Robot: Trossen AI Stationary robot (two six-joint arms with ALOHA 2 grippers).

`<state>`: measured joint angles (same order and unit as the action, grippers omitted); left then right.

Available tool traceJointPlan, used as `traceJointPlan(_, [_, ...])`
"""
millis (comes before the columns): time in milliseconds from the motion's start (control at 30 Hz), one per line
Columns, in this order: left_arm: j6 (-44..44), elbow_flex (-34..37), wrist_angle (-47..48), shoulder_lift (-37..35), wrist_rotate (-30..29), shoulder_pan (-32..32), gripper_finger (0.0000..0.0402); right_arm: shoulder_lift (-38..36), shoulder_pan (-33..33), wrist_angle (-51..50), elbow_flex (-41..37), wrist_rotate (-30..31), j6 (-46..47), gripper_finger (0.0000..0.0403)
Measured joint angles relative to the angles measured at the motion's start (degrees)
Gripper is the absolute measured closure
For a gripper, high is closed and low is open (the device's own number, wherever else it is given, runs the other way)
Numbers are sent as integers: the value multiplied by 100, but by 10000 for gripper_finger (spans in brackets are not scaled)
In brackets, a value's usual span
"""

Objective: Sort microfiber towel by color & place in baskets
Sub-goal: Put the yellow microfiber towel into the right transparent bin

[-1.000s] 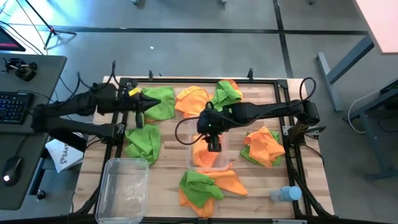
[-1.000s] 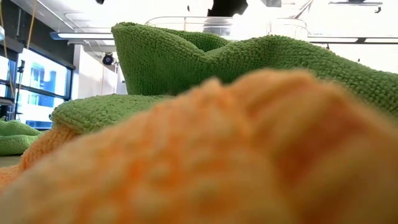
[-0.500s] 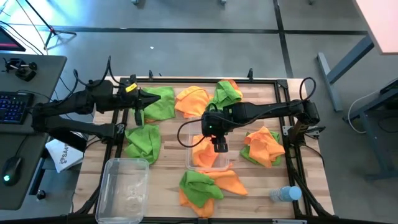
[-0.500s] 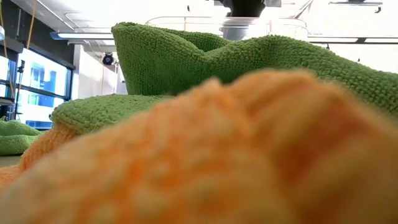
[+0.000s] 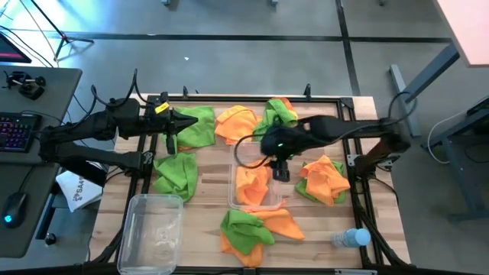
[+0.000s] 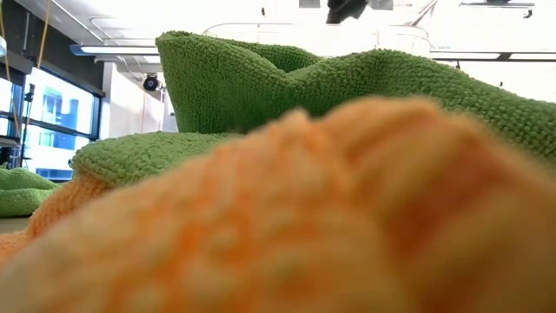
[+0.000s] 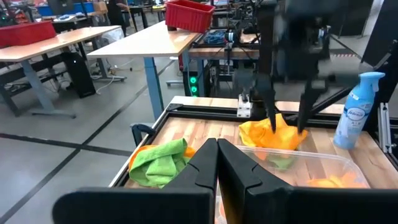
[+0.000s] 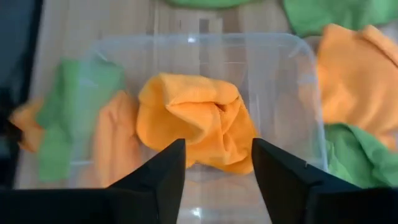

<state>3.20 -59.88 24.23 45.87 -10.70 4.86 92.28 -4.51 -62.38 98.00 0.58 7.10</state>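
Right wrist view: right tool [image 8: 217, 163] partly open, empty, above orange towel [image 8: 196, 118] in basket [image 8: 305, 68]; left tool [image 7: 217, 163] shut, empty.

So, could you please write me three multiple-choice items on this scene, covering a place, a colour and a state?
1. Where does the right end effector hang?
A. over the middle basket
B. over the water bottle
C. off the table

2. What colour is the towel in that basket?
A. green
B. orange
C. blue

3. How does the left end effector stand?
A. open
B. shut on a towel
C. shut, empty

Answers: 1 A, the high view puts it above the basket's edge. 2 B, the right wrist view shows orange cloth inside. 3 C, its fingers meet with nothing between them.
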Motion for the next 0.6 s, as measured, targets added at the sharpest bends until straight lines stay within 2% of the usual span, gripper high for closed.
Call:
traceJointPlan(100, [0,0,0,0,0,0,401,-416,0,-60,-124,390,546,284])
traceJointPlan(267, [-11,0,-14,9,-2,0,402,-1166,-127,38,-783,914,1060,388])
traceJointPlan(300, [-12,0,-37,22,-2,0,401,-1360,-182,78,-986,1015,1198,394])
traceJointPlan(433, [-210,2,-48,28,-10,0,401,-2121,-373,51,-1852,1296,1883,375])
traceJointPlan(533, [-482,-8,121,39,-193,1,402,-2657,-464,-239,-2388,1293,3066,377])
traceJointPlan(600, [-625,-155,604,104,-310,21,402,-3015,-517,-353,-2703,1357,3597,388])
